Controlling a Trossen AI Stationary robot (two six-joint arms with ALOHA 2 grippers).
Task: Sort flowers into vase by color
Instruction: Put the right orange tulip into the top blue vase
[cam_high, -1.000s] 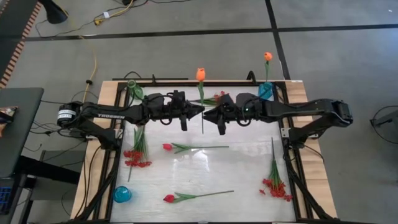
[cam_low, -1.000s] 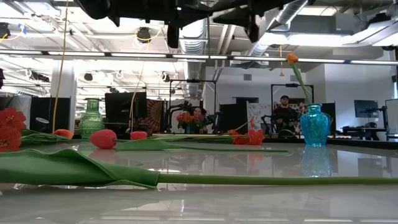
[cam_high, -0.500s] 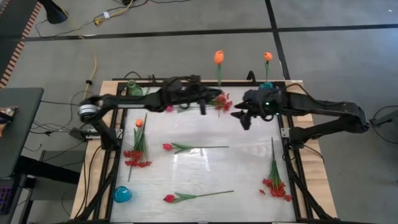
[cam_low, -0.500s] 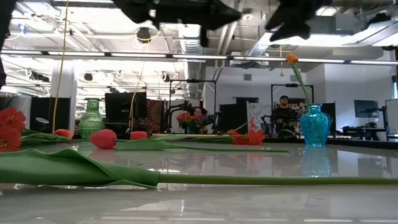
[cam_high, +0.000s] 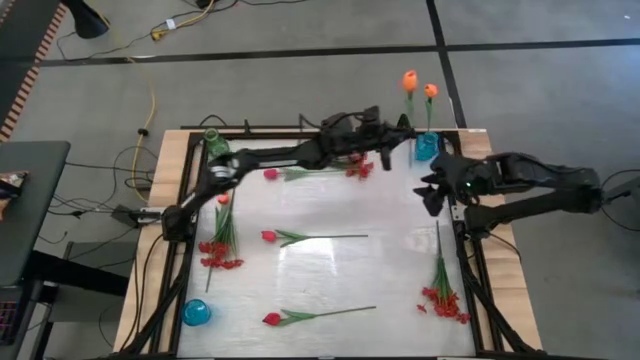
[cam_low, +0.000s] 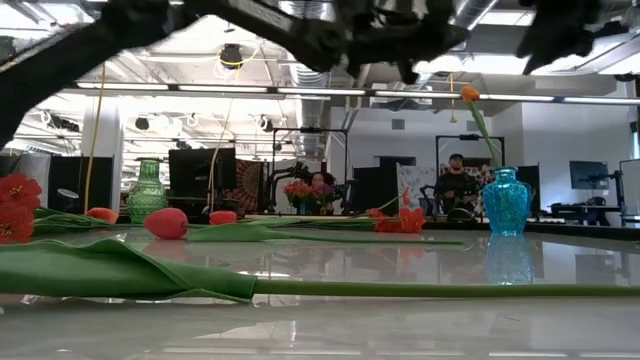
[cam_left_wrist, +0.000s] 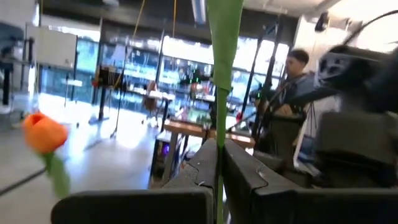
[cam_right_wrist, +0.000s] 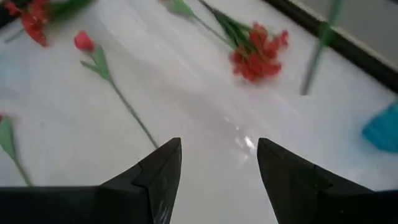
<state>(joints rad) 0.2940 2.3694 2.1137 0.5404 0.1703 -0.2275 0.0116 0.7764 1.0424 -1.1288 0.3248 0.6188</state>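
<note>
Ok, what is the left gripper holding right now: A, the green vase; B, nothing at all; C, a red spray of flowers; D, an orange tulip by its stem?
D: the left gripper is shut on a green stem, and the high view shows the orange tulip carried above the back edge of the table, close to the blue vase that already holds another orange tulip.

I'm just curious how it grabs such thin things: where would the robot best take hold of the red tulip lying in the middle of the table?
Probably mid-stem, coming straight down from above. The red tulip lies flat on the table, its thin stem bare past the leaves, with open space on both sides for the fingers.
</note>
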